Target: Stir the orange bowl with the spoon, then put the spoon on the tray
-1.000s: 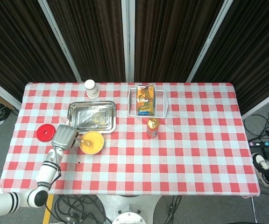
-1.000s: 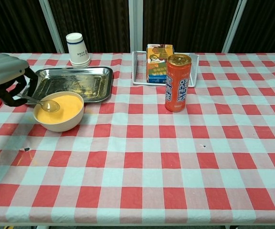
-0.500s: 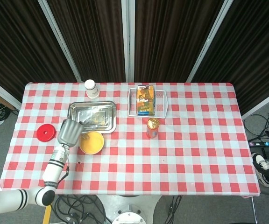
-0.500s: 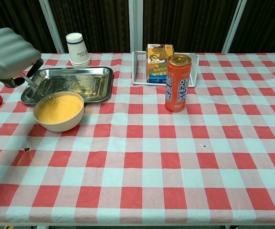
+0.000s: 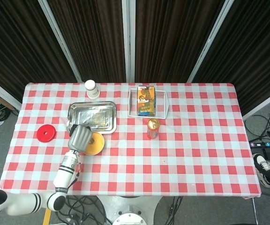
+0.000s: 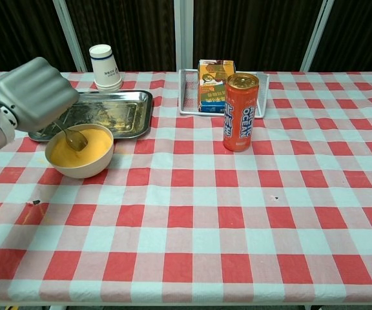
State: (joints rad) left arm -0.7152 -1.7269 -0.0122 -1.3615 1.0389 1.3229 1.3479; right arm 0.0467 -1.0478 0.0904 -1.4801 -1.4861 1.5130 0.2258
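The orange bowl point(image 6: 81, 152) stands on the checked cloth just in front of the metal tray point(image 6: 121, 108); in the head view my hand covers the left part of the bowl point(image 5: 95, 144), below the tray point(image 5: 93, 114). My left hand point(image 6: 34, 94) hovers over the bowl's left rim and holds the spoon point(image 6: 74, 136), whose tip hangs over the orange surface. From above, the left hand point(image 5: 80, 138) hides most of the spoon. The right hand is not in either view.
A red lid point(image 5: 46, 133) lies left of the bowl. A white paper cup point(image 6: 105, 66) stands behind the tray. A wire basket point(image 6: 190, 97) holds a juice carton point(image 6: 215, 84), with an orange can point(image 6: 241, 111) in front of it.
My left hand has moved right, from beside the bowl's left edge to over its left rim. The spoon rose out of the bowl, then came back down over it.
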